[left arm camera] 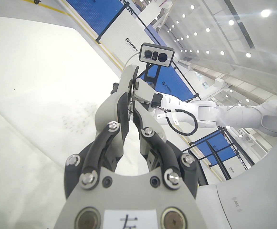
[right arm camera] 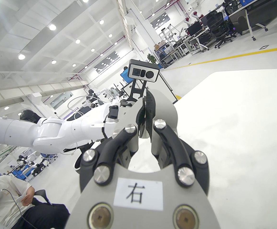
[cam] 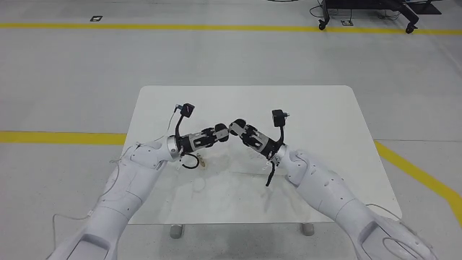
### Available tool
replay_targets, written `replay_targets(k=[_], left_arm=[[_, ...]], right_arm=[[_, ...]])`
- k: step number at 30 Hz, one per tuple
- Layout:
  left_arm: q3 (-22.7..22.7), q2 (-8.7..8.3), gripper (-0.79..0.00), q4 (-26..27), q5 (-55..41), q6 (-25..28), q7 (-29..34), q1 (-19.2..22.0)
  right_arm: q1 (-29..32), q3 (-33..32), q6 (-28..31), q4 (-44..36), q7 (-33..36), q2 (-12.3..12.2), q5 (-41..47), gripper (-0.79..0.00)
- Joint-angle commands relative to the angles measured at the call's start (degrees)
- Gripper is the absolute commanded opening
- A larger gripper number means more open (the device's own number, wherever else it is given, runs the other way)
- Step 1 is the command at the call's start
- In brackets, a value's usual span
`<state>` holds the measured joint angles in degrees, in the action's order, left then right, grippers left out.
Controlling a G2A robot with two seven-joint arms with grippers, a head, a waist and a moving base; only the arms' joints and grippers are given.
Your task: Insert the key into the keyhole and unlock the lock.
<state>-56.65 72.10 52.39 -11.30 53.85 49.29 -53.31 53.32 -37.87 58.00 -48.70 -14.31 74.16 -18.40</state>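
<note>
Above the middle of the white table (cam: 310, 115) my two grippers meet tip to tip. My left gripper (cam: 222, 133) (left arm camera: 130, 96) is shut, its ribbed black pads (left arm camera: 121, 110) pressed on a thin metal piece (left arm camera: 130, 91) that shows only edge-on. The right gripper (cam: 234, 126) (right arm camera: 145, 106) faces it, also shut, and its white fingers (left arm camera: 143, 91) close around the same spot. Whatever sits between the right pads (right arm camera: 150, 110) is hidden. I cannot make out which piece is the key and which is the lock.
A small pale item (cam: 204, 163) lies on the table under the left wrist, beside a black cable loop (cam: 191, 163). The far table edge (cam: 245, 87) and the right edge (cam: 372, 152) are well away from the grippers.
</note>
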Motion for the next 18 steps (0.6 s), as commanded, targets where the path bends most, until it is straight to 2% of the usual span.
replay_targets(k=[1,9,11,12,13,18], left_arm=[[0.2,-0.03,-0.739,0.1,0.1,0.0,0.0,0.0],[0.7,-0.17,-0.68,0.0,0.2,0.1,0.0,0.2],[0.9,-0.19,-0.711,0.0,0.3,0.1,0.0,0.3],[0.9,-0.21,-0.77,-0.1,0.4,0.0,-0.1,0.4],[1.0,-0.22,-0.785,-0.1,0.4,0.0,-0.1,0.4],[1.2,-0.31,-0.785,-0.5,1.0,-0.2,-0.6,0.7]], right_arm=[[-0.1,0.1,0.0,0.1,-0.1,0.0,0.0,-0.785],[-0.3,0.7,0.0,0.2,-0.5,-0.2,0.4,-0.785],[-0.4,0.7,0.0,0.2,-0.6,-0.2,0.5,-0.785],[-0.4,0.8,0.0,0.3,-0.7,-0.2,0.6,-0.785],[-0.5,0.8,0.0,0.3,-0.7,-0.2,0.6,-0.785],[-0.6,1.1,0.0,0.4,-1.0,-0.3,0.7,-0.785]])
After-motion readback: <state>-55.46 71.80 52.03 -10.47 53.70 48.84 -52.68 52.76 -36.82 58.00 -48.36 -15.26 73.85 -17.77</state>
